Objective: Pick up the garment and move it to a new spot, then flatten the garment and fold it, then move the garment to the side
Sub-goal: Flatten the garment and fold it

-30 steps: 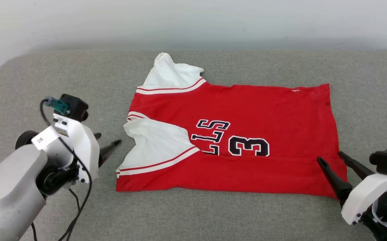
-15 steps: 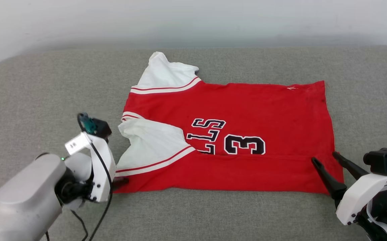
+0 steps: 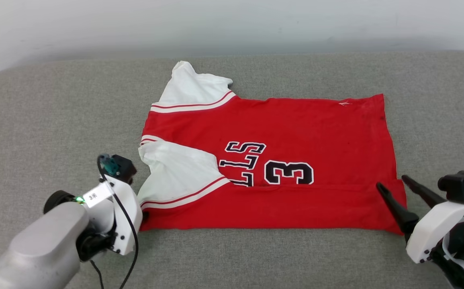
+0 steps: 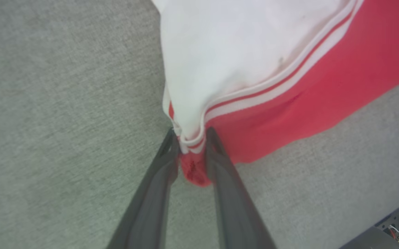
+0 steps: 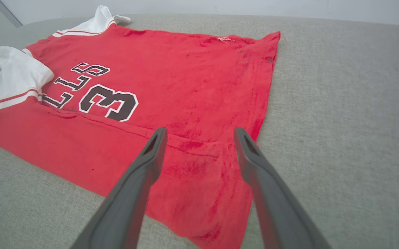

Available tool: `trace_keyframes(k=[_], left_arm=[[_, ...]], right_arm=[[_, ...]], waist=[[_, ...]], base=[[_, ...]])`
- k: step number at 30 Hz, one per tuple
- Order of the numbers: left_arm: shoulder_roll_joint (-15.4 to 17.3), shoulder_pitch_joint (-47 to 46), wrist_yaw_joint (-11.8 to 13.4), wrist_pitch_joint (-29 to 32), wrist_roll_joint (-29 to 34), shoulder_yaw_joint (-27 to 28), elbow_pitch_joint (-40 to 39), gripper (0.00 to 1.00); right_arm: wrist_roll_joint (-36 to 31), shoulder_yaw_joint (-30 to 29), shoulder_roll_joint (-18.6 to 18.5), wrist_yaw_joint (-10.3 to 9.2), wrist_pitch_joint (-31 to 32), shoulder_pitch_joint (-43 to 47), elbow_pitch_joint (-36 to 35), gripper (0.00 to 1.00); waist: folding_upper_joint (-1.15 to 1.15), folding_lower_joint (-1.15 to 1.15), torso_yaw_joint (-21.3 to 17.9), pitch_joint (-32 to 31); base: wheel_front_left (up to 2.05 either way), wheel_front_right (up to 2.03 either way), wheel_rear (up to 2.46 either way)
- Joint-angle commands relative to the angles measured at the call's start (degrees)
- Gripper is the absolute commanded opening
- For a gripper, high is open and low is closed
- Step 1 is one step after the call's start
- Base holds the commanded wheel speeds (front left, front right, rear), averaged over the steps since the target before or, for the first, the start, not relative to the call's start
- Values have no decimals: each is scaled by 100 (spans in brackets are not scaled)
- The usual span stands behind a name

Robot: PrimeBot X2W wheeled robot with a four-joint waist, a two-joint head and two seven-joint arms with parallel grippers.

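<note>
Your red sports jersey [image 3: 296,128], with white sleeve panels, red-white striped trim and black white-outlined lettering plus a "3", lies spread across the middle of the head view on the grey woven-fabric cushion [image 3: 47,100]. Its lower edge is folded up into a strip that cuts across the bottom of the print. One white sleeve [image 3: 193,90] sticks out at upper centre. The other [image 3: 175,172] lies folded over the red body at centre left.

Left gripper [image 4: 191,136]: sits at lower left of the head view, its fingers hidden behind the wrist there. In the left wrist view the fingers are clamped on the jersey's lower-left corner. The striped sleeve hem and a red fold are pinched between them, cloth touching both fingers.

Right gripper [image 3: 391,181]: lower right of the head view, fingers spread wide with nothing between them. They sit over the jersey's lower-right corner. The tips are held clear of the cloth.

A pale wall [image 3: 232,24] runs along the top of the frame.
</note>
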Motion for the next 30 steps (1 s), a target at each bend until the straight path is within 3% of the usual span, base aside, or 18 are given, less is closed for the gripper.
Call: trace_keyframes(k=[1,8,15,19,24,30], left_arm=[[-66,110,-5,-110,6,-105,-17,0],[218,-4,-7,-914,152,-93,-432,0],[465,79,166,-1362,332,3,-1058,0],[534,112,295,-1439,390,32,-1339,0],[642,115,472,-1488,466,58,-1727,0],[688,94,591,-1543,498,96,-1999,0]], right_arm=[[-34,5,-61,-5,31,-80,-46,100],[-278,-50,-539,-5,539,-397,-301,100],[65,249,-1227,-5,2159,-595,-681,100],[308,413,-1395,-5,2823,-606,-758,100],[491,574,-1286,-5,3353,-627,-590,100],[339,718,-929,-6,3364,-731,-34,100]], waist=[[0,1,10,-44],[0,1,42,-189],[0,1,108,-185],[0,1,139,-143],[0,1,212,-18],[0,1,300,200]], base=[[0,0,0],[0,0,0],[0,0,0],[0,0,0],[0,0,0],[0,0,0]])
